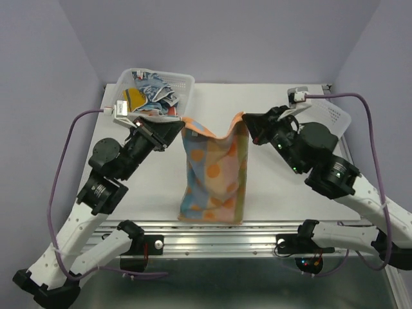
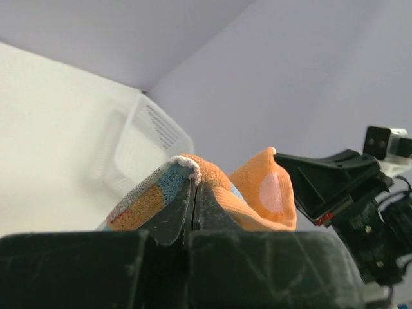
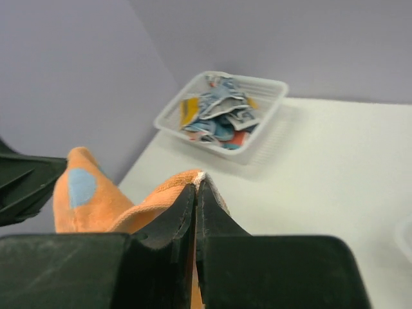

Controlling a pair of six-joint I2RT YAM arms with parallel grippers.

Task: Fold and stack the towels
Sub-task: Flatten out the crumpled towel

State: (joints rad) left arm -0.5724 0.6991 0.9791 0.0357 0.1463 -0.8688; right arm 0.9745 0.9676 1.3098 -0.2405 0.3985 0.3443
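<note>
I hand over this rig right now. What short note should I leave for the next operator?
The left gripper is shut on one top corner of the orange dotted cloth towel; the right gripper is shut on the other corner.
The towel hangs spread between them, its lower end at the near edge of the table.
The other towels lie crumpled in the white plastic lattice basket at the far left.
Done: one towel raised and spread.
Left: fold it, lay it down, then fold and stack the rest. No stack shows yet.
</note>
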